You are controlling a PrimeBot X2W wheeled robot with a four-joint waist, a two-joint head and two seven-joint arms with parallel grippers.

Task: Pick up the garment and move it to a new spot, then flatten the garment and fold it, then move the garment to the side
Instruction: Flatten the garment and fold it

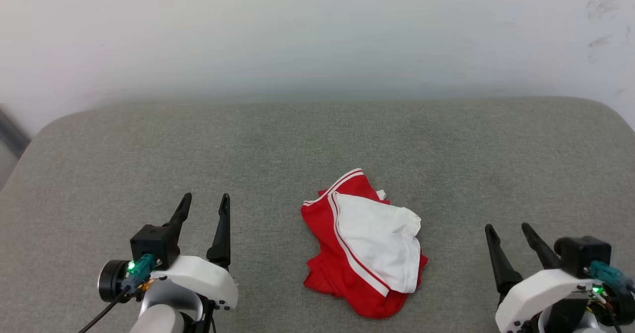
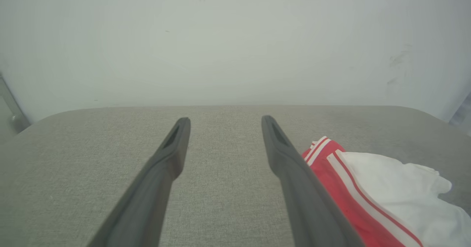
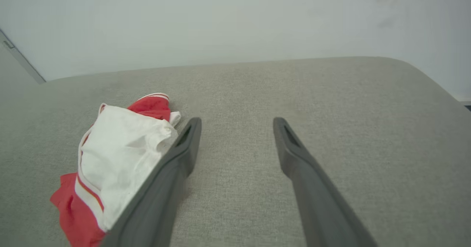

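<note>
The garment point(image 1: 364, 243) lies crumpled in a heap on the grey cushion, red cloth with a white sleeve on top and red-white striped trim. Its lettering is hidden in the folds. My left gripper point(image 1: 206, 201) stands open to the left of it, well apart, nothing between its fingers. Over on the right my right gripper point(image 1: 508, 229) is open too, also clear of the cloth. The left wrist view has the garment point(image 2: 371, 188) at the lower right beside the open left gripper point(image 2: 224, 123). In the right wrist view the garment point(image 3: 117, 166) sits left of the open right gripper point(image 3: 237, 123).
A wide grey fabric surface point(image 1: 317, 139) with rounded corners carries everything, and its far edge meets a pale wall point(image 1: 317, 35). Bare fabric stretches to the left, right and behind the heap.
</note>
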